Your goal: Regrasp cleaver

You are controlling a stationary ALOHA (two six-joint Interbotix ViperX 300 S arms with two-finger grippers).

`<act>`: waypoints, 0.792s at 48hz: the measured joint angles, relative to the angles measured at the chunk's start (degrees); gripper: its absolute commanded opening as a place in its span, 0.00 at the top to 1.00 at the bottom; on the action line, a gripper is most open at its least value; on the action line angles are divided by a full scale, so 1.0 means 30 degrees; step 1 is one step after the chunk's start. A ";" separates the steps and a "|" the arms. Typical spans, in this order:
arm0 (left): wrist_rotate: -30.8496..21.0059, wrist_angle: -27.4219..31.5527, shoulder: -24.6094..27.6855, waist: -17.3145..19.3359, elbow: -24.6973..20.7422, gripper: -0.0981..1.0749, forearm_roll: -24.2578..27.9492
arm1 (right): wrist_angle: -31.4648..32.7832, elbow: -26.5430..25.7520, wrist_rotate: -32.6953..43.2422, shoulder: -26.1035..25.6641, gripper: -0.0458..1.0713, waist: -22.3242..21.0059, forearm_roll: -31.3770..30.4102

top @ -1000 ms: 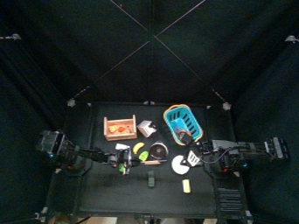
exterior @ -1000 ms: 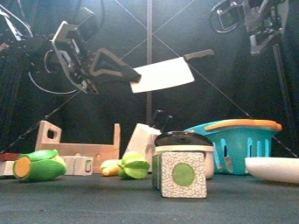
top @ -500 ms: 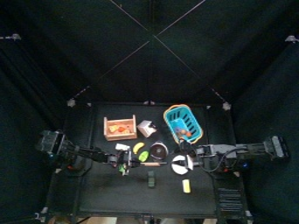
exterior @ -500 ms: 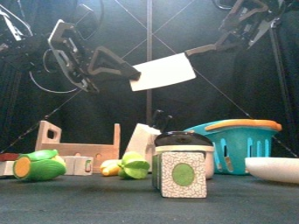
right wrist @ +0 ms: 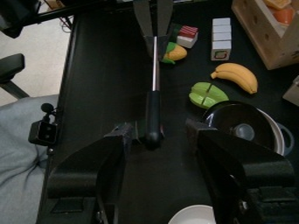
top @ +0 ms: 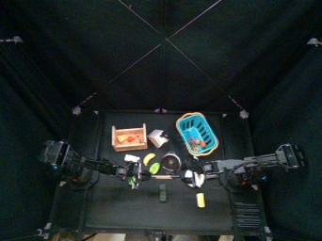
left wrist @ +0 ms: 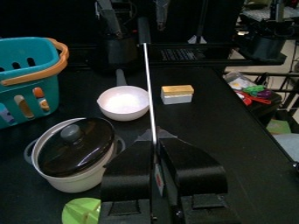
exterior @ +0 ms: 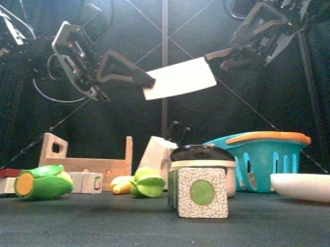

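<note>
The cleaver [exterior: 180,79], a broad white blade with a short dark handle, hangs in the air above the table. My left gripper [exterior: 134,83] is shut on the blade's far edge; in the left wrist view the blade [left wrist: 147,83] shows edge-on, rising from the closed gripper [left wrist: 156,147]. From the right, my right gripper [exterior: 230,56] has reached the handle end. In the right wrist view its jaws stand wide open on either side of the dark handle [right wrist: 152,118], with clear gaps and no contact at the gripper [right wrist: 159,136].
Below stand a lidded pot [exterior: 199,183], a blue basket [exterior: 263,154], a white pan [exterior: 303,184], a wooden crate [exterior: 80,156] and green fruit [exterior: 44,183]. A banana [right wrist: 233,77] and a small yellow block [left wrist: 177,91] lie on the table.
My right gripper has come down and to the left from the upper right, until its open jaws straddle the cleaver's handle. The left gripper and cleaver have stayed still.
</note>
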 measured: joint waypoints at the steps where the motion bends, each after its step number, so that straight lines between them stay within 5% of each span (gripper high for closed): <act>1: -0.0029 0.0000 0.0029 0.0000 0.0000 0.56 0.0000 | 0.0000 -0.0059 0.0000 0.0088 0.19 0.0000 0.0000; 38: 0.0000 0.0029 0.0059 0.0000 0.0029 0.56 0.0000 | 0.0000 -0.0029 0.0059 0.0557 0.51 -0.0176 0.0234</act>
